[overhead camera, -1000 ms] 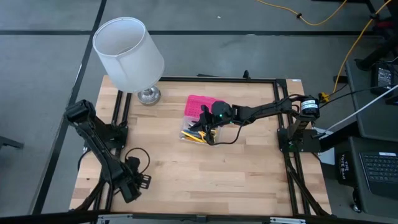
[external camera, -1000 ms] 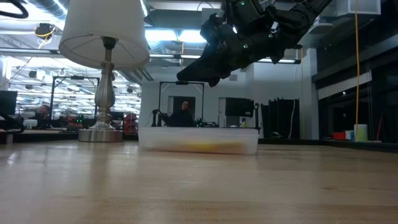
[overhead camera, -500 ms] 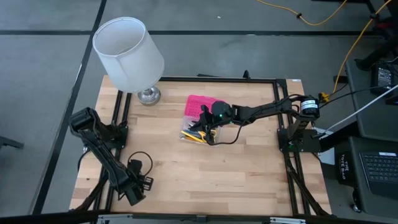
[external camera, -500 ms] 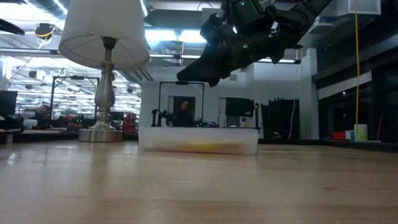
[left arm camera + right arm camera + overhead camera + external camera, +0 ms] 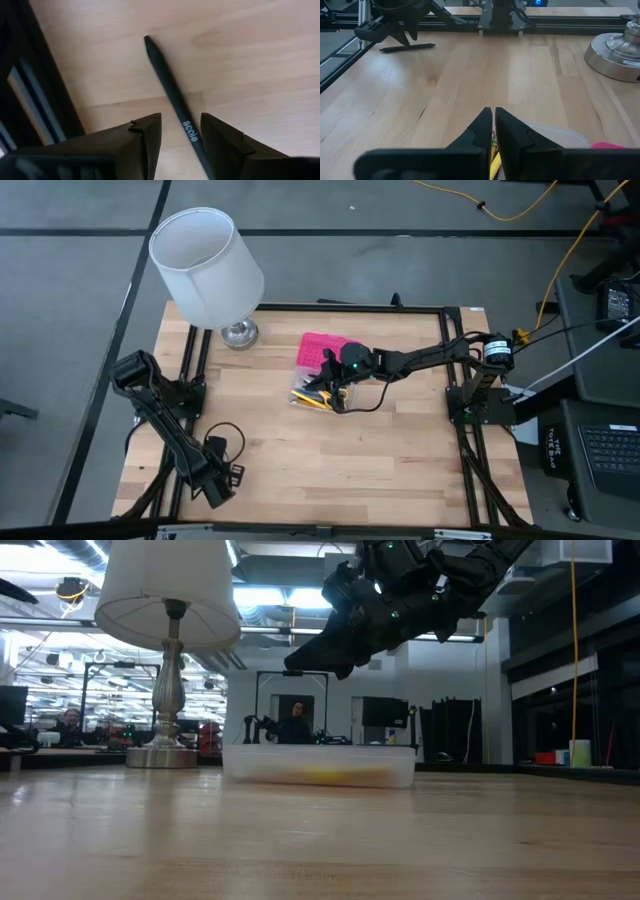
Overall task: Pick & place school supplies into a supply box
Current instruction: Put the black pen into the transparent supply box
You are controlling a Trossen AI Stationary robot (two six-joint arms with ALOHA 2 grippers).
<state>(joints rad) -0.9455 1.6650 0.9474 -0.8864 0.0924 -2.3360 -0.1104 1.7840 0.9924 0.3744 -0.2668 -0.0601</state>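
Note:
A black pen lies flat on the wood near the table's left near corner, also visible in the right wrist view as the black pen. My left gripper is open, with one finger on each side of the pen's length and a gap on both sides. The supply box's clear base rests on the table's middle, with yellow pencils inside. Its pink lid lies just beyond it. My right gripper is shut and hangs above the base, clear of it.
A white-shaded lamp stands on its metal foot at the table's far left. A black frame runs along the table's edges. Bare wood lies between the box and the near edge.
My left arm shifted a little toward the near edge, carrying its gripper slightly that way, then held still. The right arm, box and lamp stayed where they were.

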